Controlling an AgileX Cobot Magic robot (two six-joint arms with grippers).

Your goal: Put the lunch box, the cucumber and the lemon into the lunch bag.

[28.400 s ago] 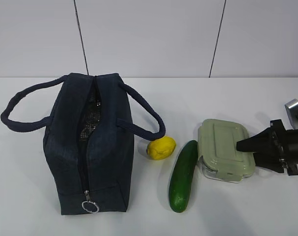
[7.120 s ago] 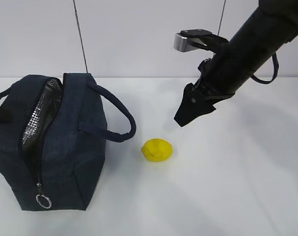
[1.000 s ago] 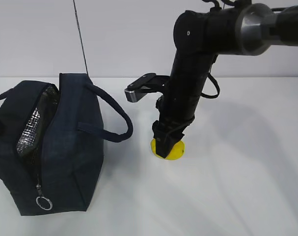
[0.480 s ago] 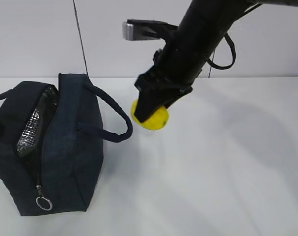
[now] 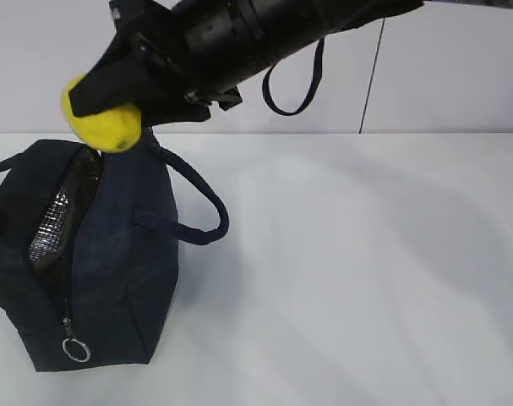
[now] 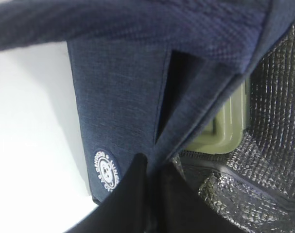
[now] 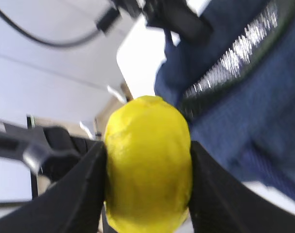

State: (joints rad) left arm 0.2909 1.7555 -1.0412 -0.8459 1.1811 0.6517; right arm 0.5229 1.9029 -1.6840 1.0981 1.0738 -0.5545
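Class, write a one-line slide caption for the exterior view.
Right gripper carries the lemon above the open lunch bag on the white table.

A matte black robot arm (image 5: pixel 264 25) stretches across the top of the exterior view, its round casing tapering into a blocky, angular wrist section. A thin black cable (image 5: pixel 294 85) hangs from its underside in a loose loop. The right gripper (image 7: pixel 148 187) ends in two broad, flat black jaws with smooth, dull faces and softly rounded edges, seen close in the right wrist view. The left gripper (image 6: pixel 151 204) shows as two dark, wedge-shaped jaws narrowing to blunt tips at the bottom of the left wrist view. No screws or markings can be made out on either arm.
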